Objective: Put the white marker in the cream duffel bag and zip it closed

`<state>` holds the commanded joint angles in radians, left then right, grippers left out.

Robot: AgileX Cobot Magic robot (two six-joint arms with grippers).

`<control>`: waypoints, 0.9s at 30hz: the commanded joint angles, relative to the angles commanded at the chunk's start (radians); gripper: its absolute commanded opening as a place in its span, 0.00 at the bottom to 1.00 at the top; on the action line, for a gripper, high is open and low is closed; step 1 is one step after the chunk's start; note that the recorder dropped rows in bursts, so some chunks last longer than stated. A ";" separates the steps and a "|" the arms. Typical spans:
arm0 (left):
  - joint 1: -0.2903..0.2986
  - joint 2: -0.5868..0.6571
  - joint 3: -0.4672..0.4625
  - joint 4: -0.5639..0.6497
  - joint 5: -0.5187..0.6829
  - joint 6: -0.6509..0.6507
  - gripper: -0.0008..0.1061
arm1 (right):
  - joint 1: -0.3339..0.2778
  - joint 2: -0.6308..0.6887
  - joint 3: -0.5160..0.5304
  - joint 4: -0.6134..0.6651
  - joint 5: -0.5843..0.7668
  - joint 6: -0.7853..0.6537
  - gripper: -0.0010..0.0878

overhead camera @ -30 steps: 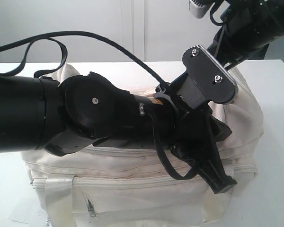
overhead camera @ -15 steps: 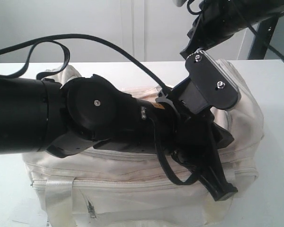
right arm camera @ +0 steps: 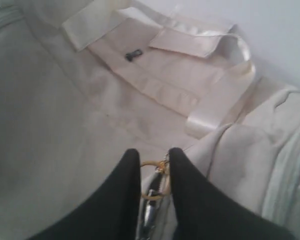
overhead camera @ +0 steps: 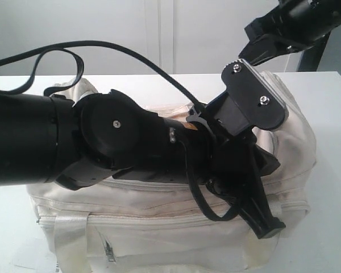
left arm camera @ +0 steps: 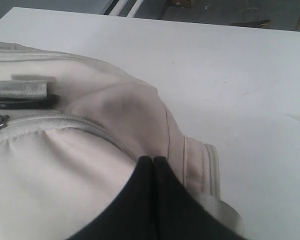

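The cream duffel bag lies on the white table, mostly covered by my left arm. My left gripper points sideways at the bag's right end. In the left wrist view its fingers are shut tip to tip against the cream fabric, with nothing showing between them. My right gripper is slightly open around the zipper pull, a silver tab with a gold ring, over the bag's top. In the exterior view both arms show, the right one at the upper right. The white marker is not in view.
A webbing handle and a small dark pocket zip pull lie beyond the right gripper. A grey strap on a black buckle sits on the bag's end. White table stretches past the bag. A black cable loops at the back left.
In the exterior view the right arm has turned but stays over the bag's top corner. The left arm has barely moved.
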<state>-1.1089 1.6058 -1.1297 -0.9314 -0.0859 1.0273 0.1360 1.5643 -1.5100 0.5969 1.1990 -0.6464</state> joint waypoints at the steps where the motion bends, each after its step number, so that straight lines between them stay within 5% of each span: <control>1: 0.000 0.000 0.000 0.000 0.002 0.000 0.01 | 0.006 0.000 0.000 -0.010 0.009 -0.025 0.58; 3: 0.000 0.000 0.000 0.000 0.002 0.000 0.01 | 0.017 0.000 0.008 -0.056 0.019 -0.027 0.65; 15: 0.000 0.000 0.000 0.007 0.002 0.002 0.01 | 0.117 0.006 0.057 -0.156 -0.038 -0.029 0.65; 27: 0.000 0.000 0.000 0.008 0.002 0.004 0.01 | 0.143 0.062 0.057 -0.258 -0.128 -0.027 0.59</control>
<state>-1.1089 1.6058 -1.1297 -0.9237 -0.0837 1.0309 0.2785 1.6267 -1.4529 0.3394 1.0709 -0.6738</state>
